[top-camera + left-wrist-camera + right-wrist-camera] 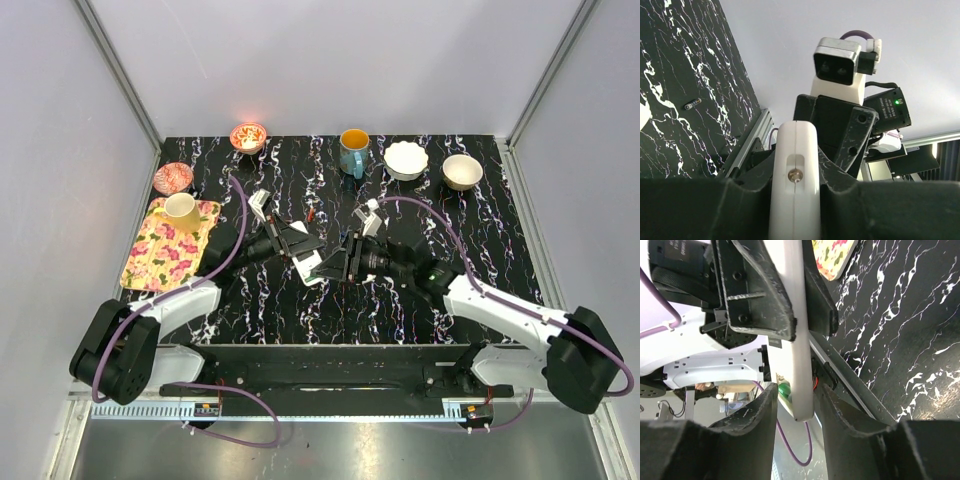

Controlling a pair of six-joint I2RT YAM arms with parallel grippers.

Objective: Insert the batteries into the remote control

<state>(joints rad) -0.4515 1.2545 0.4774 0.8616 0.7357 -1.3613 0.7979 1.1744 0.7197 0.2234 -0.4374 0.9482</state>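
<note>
Left hand (795, 197) clamps slim white remote control (794, 145), edge-on, seam showing.

This is a robotics lab cell. Plain pale walls (330, 60) and aluminium posts (115, 70) box in a black marbled table (470, 230), with two arms (500, 305) bolted to a metal rail (330, 385) and trailing purple cables (235, 230). Mugs (353, 150), bowls (406, 160) and a flowered tray (150, 265) are laid out along the table's far and left edges.

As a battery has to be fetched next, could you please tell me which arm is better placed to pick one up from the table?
Left, probably. The left claw is clamped on the remote control and must steady it; the right claw is closing around its end, so the left can soon let go and fetch the battery.
</note>
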